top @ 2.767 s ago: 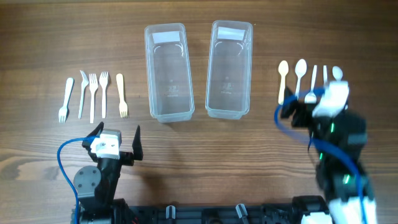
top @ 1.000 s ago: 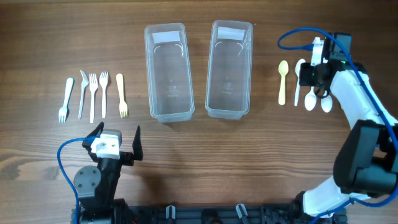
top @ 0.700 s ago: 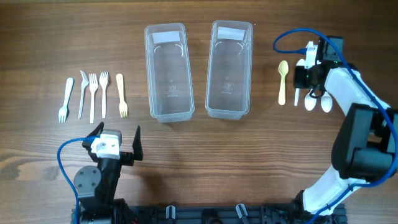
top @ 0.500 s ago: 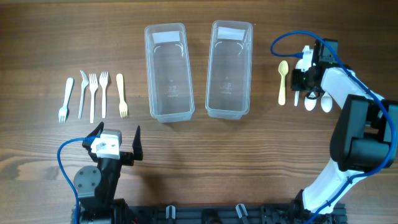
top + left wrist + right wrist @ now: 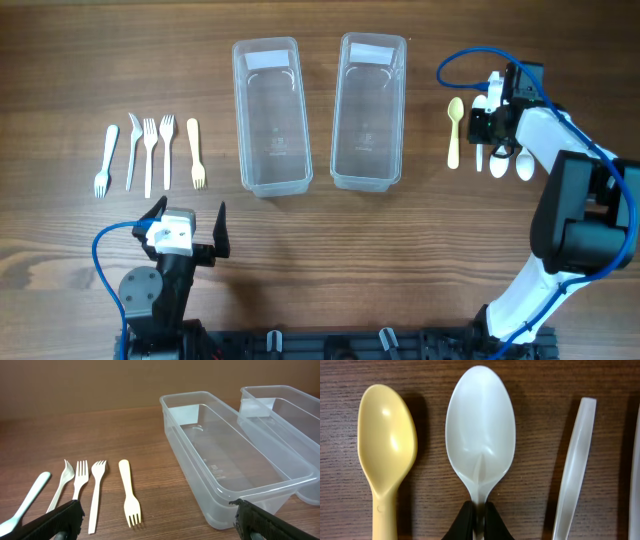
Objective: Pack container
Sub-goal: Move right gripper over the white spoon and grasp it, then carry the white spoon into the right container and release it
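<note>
Right claw (image 5: pixel 479 521) is closed on the neck of the white spoon (image 5: pixel 480 435). The spoon is seen flat on the tabletop (image 5: pixel 430 485), just beside the yellow spoon (image 5: pixel 387 435), right of the two clear containers (image 5: pixel 270 130). Left claw (image 5: pixel 188 222) is held open, gripping nothing.

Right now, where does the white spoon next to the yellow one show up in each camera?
Overhead: white spoon upper right, mostly hidden under right gripper, handle tip showing.
Left wrist: not in view.
Right wrist: spoon at centre, bowl up, jaws shut on its neck.
Shared landmark: yellow spoon just left of it.
</note>
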### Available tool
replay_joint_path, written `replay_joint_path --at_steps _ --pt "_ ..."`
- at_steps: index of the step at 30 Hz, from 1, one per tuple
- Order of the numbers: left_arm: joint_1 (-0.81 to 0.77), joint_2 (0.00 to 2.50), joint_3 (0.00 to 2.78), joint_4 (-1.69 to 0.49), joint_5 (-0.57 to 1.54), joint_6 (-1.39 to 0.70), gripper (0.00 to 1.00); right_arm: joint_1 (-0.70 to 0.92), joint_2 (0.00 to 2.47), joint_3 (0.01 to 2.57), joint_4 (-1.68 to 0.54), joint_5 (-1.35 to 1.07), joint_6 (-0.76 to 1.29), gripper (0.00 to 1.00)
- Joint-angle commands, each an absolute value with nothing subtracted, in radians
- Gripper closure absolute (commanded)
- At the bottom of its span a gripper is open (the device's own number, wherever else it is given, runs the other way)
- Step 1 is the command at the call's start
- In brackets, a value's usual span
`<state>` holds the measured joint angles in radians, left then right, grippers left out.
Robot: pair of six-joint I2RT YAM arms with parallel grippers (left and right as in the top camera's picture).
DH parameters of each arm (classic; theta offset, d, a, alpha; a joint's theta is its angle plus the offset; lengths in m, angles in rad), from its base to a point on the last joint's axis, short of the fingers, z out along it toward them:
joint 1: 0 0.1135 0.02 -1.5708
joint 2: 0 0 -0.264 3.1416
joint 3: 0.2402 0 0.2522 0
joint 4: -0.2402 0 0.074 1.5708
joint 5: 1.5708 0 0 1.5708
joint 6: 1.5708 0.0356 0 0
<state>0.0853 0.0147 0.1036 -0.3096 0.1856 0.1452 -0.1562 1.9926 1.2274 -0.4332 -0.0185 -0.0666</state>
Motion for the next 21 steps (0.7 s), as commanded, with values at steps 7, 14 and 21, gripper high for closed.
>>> replay_joint_path --at_steps 7,14,21 --pt "0.081 0.007 0.096 -0.306 0.205 0.162 0.0 -0.146 1.63 1.236 -0.48 -0.024 -0.013 0.96" --pt "0.081 0.007 0.096 -0.306 0.205 0.162 0.0 -0.041 1.408 1.236 -0.558 -0.132 0.091 0.96" --pt "0.081 0.007 0.096 -0.306 0.205 0.162 0.0 0.189 1.494 1.195 -0.519 -0.173 0.236 0.96"
